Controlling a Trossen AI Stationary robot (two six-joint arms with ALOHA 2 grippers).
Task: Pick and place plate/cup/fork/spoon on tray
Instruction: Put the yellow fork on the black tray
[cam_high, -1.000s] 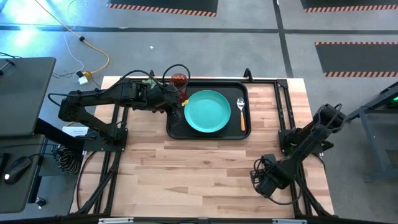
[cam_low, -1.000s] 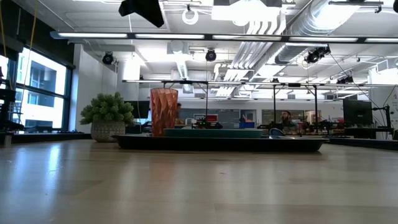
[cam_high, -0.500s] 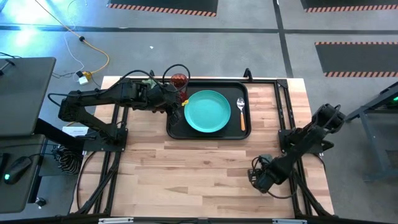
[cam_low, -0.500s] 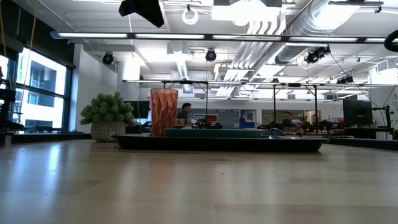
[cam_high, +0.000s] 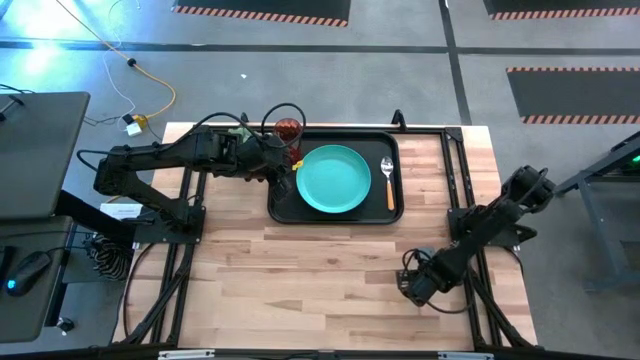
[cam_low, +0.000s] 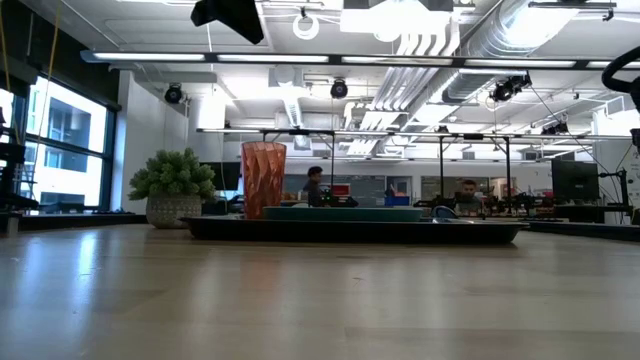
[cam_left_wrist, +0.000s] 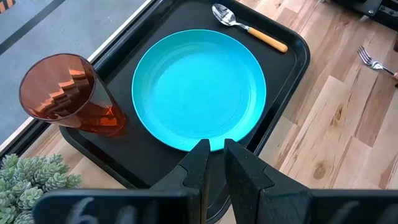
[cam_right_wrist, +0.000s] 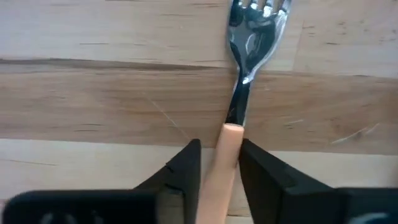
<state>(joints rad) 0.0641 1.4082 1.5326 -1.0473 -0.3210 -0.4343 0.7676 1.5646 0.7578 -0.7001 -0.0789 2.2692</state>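
The black tray (cam_high: 335, 214) lies at the table's far middle. On it are the teal plate (cam_high: 333, 179), the orange-handled spoon (cam_high: 388, 180) right of the plate, and the red cup (cam_high: 288, 129), upright in the far left corner. My left gripper (cam_left_wrist: 216, 155) is shut and empty above the tray's left rim (cam_high: 272, 180). My right gripper (cam_high: 410, 288) is low over the near right of the table. It is open, with a finger on each side of the fork's orange handle (cam_right_wrist: 225, 155). The fork (cam_right_wrist: 245, 56) lies flat on the wood, tines pointing away from the gripper. My right gripper stands astride the fork's handle (cam_right_wrist: 229, 140) from above, fingers along it. One finger (cam_right_wrist: 252, 163) is right beside the handle and the other stands off with a gap. I cannot tell whether it touches.
A green spiky plant in a pot (cam_low: 172, 185) stands off the tray's far left corner. Bare wood (cam_high: 300, 270) spreads across the near half of the table. People show in the room beyond (cam_low: 315, 185).
My right gripper has come down, low over the wood. My left arm has kept still.
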